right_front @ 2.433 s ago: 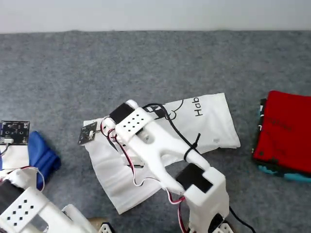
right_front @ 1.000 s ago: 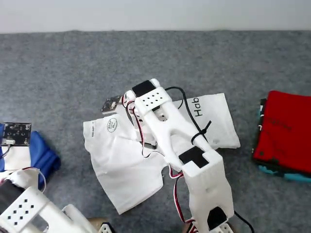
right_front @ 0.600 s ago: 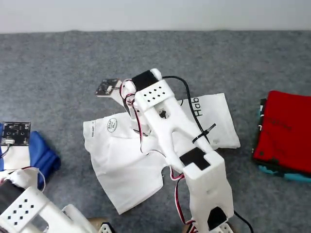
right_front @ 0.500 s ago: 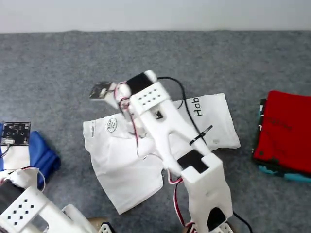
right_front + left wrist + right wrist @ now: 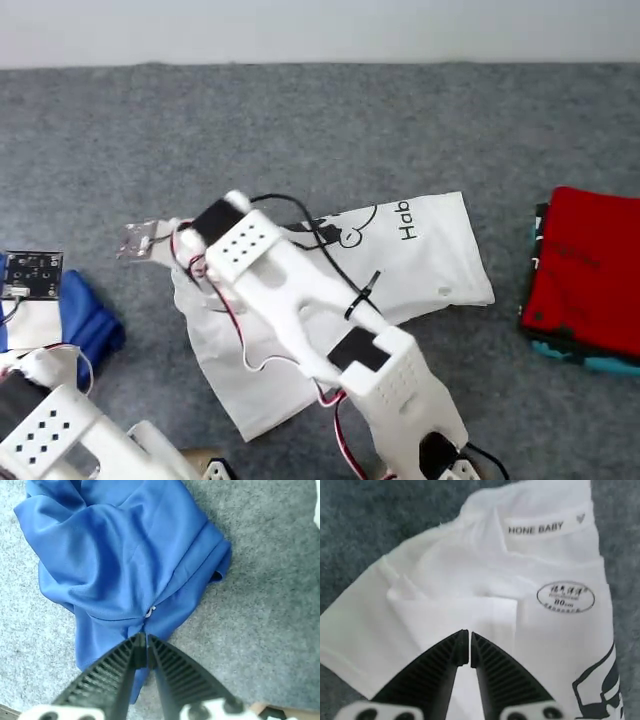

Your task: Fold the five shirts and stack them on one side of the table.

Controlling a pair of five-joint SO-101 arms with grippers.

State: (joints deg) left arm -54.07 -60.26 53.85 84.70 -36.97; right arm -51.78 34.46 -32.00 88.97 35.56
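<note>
Pointing at the white shirt (image 5: 470, 580), right claw (image 5: 469, 635) sits pinched together; left claw (image 5: 146, 639) likewise over blue shirt (image 5: 115, 555)

— What does all this sit on?

— A table (image 5: 330, 130) covered from side to side in a grey, felt-like cover (image 5: 280, 605), speckled and a little fuzzy up close.

— And behind it?

— A plain pale wall (image 5: 320, 30) runs along the far edge, meeting the grey in a straight line.

— How is the light?

— Soft and even; shadows on the cover are faint, with no bright patches.

— Anything else?

— In the left wrist view a tan strip (image 5: 257, 709) shows just past the cover's edge. What it is, I cannot tell.
</note>
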